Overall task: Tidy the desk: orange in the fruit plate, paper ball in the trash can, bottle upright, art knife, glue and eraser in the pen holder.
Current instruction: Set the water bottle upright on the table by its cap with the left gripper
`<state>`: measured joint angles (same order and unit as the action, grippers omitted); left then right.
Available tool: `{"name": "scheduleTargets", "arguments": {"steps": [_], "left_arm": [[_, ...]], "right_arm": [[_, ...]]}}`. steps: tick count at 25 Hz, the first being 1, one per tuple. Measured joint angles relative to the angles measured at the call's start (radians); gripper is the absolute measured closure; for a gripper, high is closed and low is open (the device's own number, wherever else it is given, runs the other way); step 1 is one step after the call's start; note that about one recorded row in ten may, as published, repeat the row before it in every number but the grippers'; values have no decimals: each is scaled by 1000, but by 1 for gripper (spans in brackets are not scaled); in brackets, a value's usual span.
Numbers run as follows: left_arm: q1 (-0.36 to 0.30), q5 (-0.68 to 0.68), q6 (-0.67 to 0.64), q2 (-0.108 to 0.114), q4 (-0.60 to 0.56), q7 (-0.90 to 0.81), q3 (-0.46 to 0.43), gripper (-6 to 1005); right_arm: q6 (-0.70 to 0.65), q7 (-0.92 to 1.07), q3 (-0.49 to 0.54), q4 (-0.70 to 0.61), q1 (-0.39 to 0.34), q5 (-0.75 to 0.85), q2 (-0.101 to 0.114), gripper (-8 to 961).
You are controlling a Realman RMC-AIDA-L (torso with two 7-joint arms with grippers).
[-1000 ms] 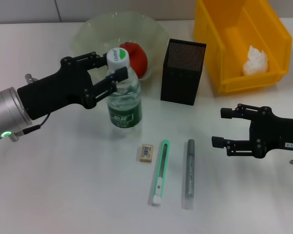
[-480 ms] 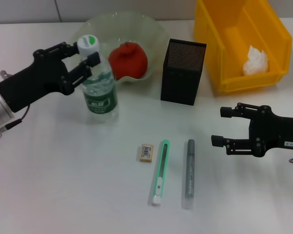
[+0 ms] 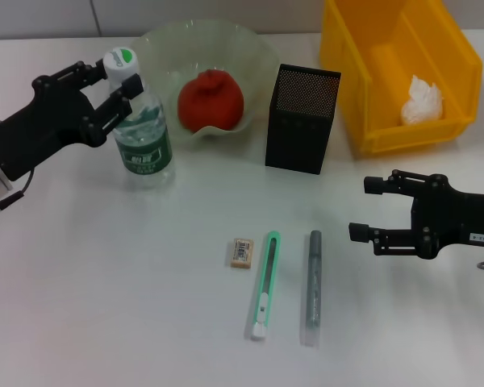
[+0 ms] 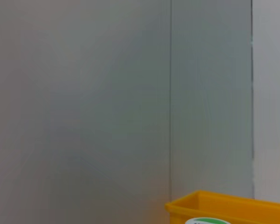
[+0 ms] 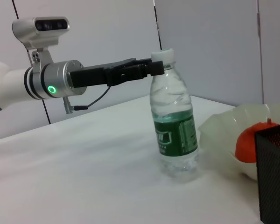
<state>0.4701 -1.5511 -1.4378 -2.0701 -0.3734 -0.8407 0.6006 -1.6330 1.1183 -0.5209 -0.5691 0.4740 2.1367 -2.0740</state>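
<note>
The bottle (image 3: 143, 137) stands upright on the table to the left of the fruit plate (image 3: 157, 44). My left gripper (image 3: 115, 81) is shut on its neck just under the white cap (image 3: 121, 63); the right wrist view shows the same hold on the bottle (image 5: 175, 130). The orange (image 3: 211, 98) lies in the fruit plate. The paper ball (image 3: 422, 98) lies in the yellow trash can (image 3: 371, 72). On the table in front of the black mesh pen holder (image 3: 302, 121) lie the eraser (image 3: 242, 252), the green art knife (image 3: 264, 284) and the grey glue stick (image 3: 314, 286). My right gripper (image 3: 363, 210) hovers open, to the right of the glue.
The pen holder stands between the plate and the trash can. In the left wrist view only a wall, the trash can's rim (image 4: 224, 207) and the bottle's cap (image 4: 207, 220) show.
My left gripper has carried the bottle to the left and farther back, from in front of the plate to its left side. The right arm has not moved.
</note>
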Motion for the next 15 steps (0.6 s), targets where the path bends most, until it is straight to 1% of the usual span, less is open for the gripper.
{"name": "scheduleTargets", "arguments": {"steps": [15], "left_arm": [[-2, 18, 19, 0, 22, 26, -1, 525]], "right_arm": [[-3, 1, 1, 0, -3, 0, 0, 121]]}}
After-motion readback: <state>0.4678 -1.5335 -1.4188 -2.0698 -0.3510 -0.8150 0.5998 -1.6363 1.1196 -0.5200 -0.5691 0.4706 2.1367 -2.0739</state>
